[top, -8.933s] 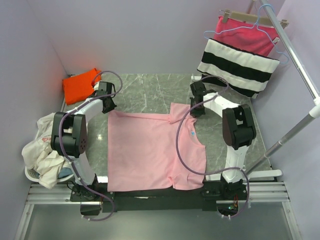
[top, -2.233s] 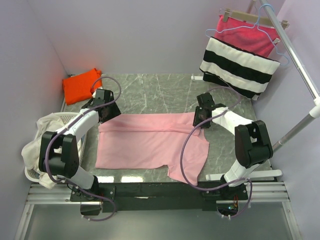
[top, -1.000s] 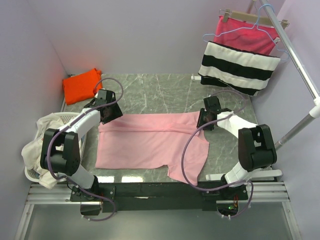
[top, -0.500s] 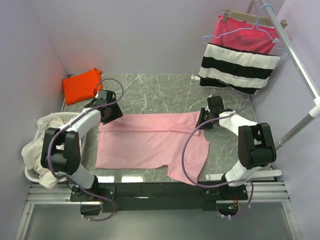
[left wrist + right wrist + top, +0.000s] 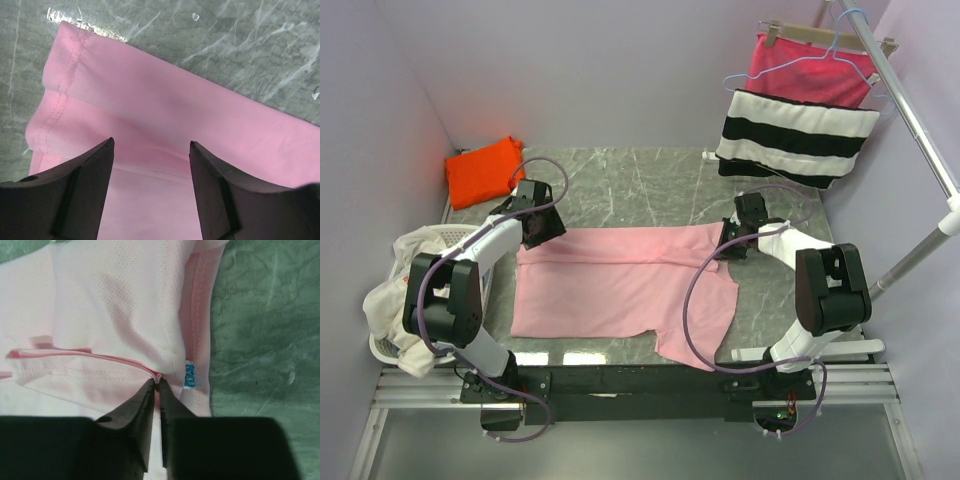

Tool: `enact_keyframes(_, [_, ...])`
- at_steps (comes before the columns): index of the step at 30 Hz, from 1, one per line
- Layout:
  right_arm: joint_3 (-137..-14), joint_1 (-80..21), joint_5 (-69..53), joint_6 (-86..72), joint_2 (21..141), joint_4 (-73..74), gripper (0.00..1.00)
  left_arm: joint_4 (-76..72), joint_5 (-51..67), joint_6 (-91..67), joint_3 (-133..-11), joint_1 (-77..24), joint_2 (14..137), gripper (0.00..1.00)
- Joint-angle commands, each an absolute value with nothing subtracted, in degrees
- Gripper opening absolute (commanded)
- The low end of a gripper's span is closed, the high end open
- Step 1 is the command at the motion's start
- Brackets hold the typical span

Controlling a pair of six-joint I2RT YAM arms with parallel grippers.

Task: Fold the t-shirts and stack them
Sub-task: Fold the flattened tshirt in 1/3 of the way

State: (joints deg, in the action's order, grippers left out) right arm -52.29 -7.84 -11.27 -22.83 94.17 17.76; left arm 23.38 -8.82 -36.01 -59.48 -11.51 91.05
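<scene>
The pink t-shirt lies folded over on the marble table, with a sleeve hanging toward the front edge. My left gripper hovers open over its back left corner, and the hem seam shows ahead of the fingers. My right gripper is shut on a small pinch of the pink t-shirt at the folded edge, just left of the blue neck label. In the top view the right gripper sits at the shirt's back right corner. The orange t-shirt rests folded at the back left.
A white basket of pale clothes stands off the table's left side. A black-and-white striped cloth and a magenta cloth on a hanger hang from a metal rail at the back right.
My right gripper has closed onto the pink fabric beside the neck label. The left gripper has opened in the same place. The shirt has not shifted.
</scene>
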Motion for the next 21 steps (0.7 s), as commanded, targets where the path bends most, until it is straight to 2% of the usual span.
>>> enact_keyframes(1, [-52.03, -7.38, -12.39, -22.24, 94.84, 16.53, 0.05, 22.94, -8.17, -35.07, -62.14, -11.87, 91.76, 0.67])
enact_keyframes(2, [-51.77, -7.38, -12.83, -22.06, 94.57, 16.18, 0.00, 22.94, -8.26, -35.07, -62.05, -11.87, 91.84, 0.67])
enact_keyframes(9, [-49.13, -7.38, -19.15, -19.34, 86.41, 14.59, 0.00, 22.76, -8.17, -34.89, -62.14, -11.95, 91.76, 0.67])
enact_keyframes(16, [-46.33, -8.00, -23.90, -17.49, 75.43, 20.04, 0.00, 22.41, -8.17, -34.54, -61.88, -11.95, 92.02, 0.66])
enact_keyframes(21, [-45.00, -10.63, -25.75, -20.47, 74.44, 23.28, 0.00, 22.41, -8.00, -34.19, -61.53, -12.04, 92.11, 0.66])
